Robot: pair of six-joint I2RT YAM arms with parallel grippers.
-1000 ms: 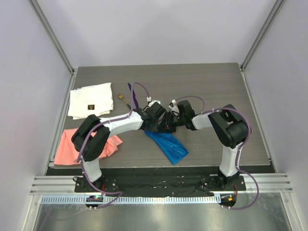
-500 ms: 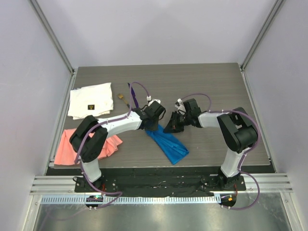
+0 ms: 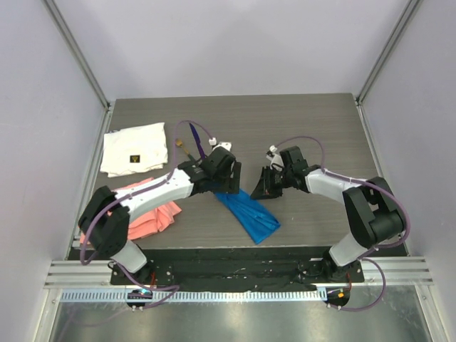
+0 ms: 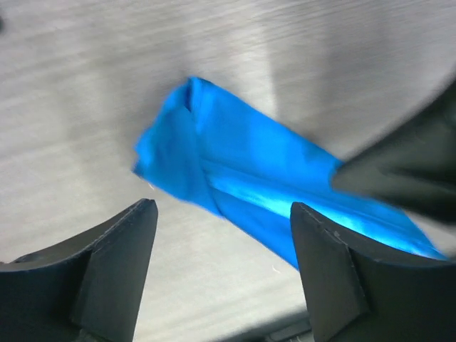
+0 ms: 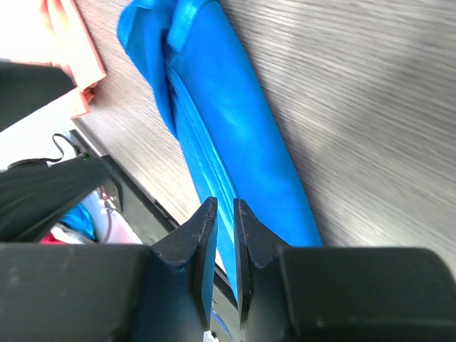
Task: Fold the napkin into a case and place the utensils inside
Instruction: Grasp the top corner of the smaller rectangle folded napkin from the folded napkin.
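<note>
The blue napkin (image 3: 247,214) lies folded into a narrow strip on the table, running from behind my left gripper toward the near right. My left gripper (image 3: 228,182) hovers over its far end with jaws wide open and nothing between them; in the left wrist view (image 4: 222,210) the napkin (image 4: 235,171) lies just beyond the fingertips. My right gripper (image 3: 262,187) hangs apart to the right, jaws a thin slit open and empty (image 5: 224,206), above the napkin (image 5: 228,121). The purple utensil (image 3: 197,138) and the green-handled one (image 3: 183,147) lie at the back left.
A white cloth with a dark label (image 3: 134,148) lies at the far left. A salmon-pink cloth (image 3: 151,211) sits near the left arm, partly under it. Grey walls close in both sides of the table.
My left gripper has opened and let go of the napkin, rising slightly. My right gripper has drawn away to the right, off the cloth.
</note>
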